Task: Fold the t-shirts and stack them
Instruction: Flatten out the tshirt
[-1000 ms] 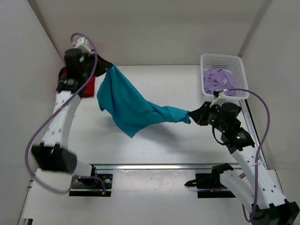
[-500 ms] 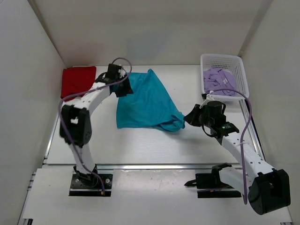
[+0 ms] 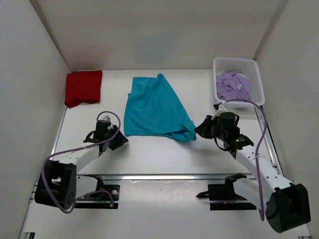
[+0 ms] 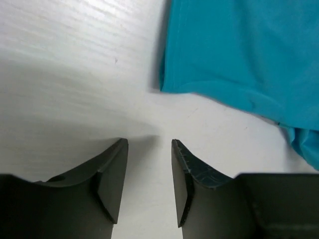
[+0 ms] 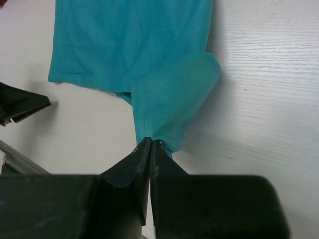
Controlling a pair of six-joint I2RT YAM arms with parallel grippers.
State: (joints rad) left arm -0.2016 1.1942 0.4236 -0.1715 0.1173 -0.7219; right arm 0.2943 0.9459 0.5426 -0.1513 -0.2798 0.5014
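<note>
The teal t-shirt (image 3: 155, 105) lies spread on the table's middle, bunched at its near right corner. My right gripper (image 3: 198, 129) is shut on that bunched corner; the right wrist view shows the teal t-shirt (image 5: 134, 45) pinched between the closed tips of the right gripper (image 5: 151, 142). My left gripper (image 3: 120, 141) stands open and empty, low over bare table just off the shirt's near left corner. In the left wrist view the teal t-shirt (image 4: 239, 59) lies beyond the left gripper (image 4: 148, 142). The dark red t-shirt (image 3: 83, 87) sits folded at the back left. The lavender t-shirt (image 3: 232, 87) lies crumpled in the basket.
A white lattice basket (image 3: 255, 67) stands at the back right corner. White walls close in the table on three sides. A metal rail (image 3: 164, 177) runs along the front edge by the arm bases.
My left gripper opened, let go of the teal t-shirt and drew back to the near left. The shirt dropped from hanging between both arms to lying flat. The right gripper kept its hold.
</note>
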